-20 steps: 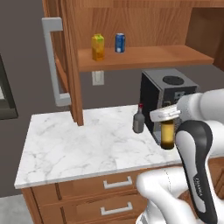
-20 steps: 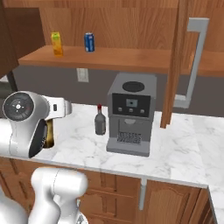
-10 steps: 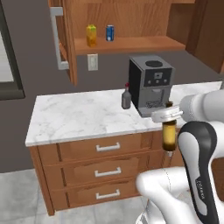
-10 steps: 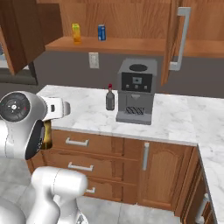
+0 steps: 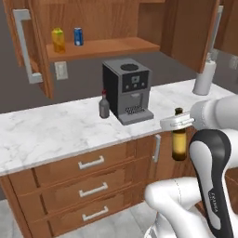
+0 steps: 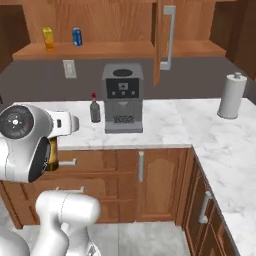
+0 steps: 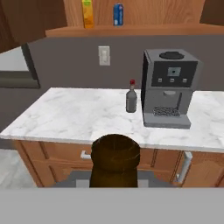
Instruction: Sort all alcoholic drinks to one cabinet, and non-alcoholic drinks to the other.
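In the left base view the gripper (image 5: 178, 124) is clamped on the beer bottle (image 5: 179, 142), held upright in front of the table (image 5: 51, 132). In the right base view the open right cabinet (image 6: 200, 47) should take it, away from the can (image 6: 77, 36) and carton (image 6: 48, 38). In the hand view the grey bottle (image 7: 131, 97) waits beside the coffee machine (image 7: 169, 87); keeping the load upright would help.

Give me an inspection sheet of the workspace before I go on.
Surface: marble counter, grey bottle standing beside coffee machine.
Job's things: beer bottle upright in the gripper, off the counter; juice carton and blue can apart on the open cabinet's shelf.
Clutter: paper towel roll.
Grippers: shut on the beer bottle.
Cables: nothing seen.
Surroundings: wall outlet, drawers.
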Motion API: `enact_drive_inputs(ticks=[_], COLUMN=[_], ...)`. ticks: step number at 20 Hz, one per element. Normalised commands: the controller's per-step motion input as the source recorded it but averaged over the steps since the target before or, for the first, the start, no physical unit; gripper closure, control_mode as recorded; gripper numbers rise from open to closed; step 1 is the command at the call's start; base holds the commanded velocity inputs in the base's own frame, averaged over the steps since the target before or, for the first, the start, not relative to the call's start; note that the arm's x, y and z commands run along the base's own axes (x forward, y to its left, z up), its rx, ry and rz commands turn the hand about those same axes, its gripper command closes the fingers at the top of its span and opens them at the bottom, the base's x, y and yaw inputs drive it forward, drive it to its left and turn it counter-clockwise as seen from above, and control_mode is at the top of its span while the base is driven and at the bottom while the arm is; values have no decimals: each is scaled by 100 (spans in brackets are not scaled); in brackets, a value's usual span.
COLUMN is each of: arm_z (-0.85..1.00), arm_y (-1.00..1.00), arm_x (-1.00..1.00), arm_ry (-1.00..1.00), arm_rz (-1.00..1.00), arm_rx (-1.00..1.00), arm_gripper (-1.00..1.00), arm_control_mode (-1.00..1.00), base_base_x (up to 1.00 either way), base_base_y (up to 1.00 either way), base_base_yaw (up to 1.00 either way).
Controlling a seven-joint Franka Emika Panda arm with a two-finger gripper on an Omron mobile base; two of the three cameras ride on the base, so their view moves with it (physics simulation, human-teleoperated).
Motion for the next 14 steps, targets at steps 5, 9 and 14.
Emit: enact_drive_inputs(ticks=[5,9,14], arm_z=[0,0,0], arm_y=[0,0,0], arm_x=[0,0,0], arm_ry=[0,0,0], arm_rz=[0,0,0], arm_rx=[0,0,0], arm_gripper=[100,100,100], arm_control_mode=[100,100,100], base_base_x=[0,-5,-4], base_base_y=[0,0,-2], base_base_yaw=[-54,-47,-41])
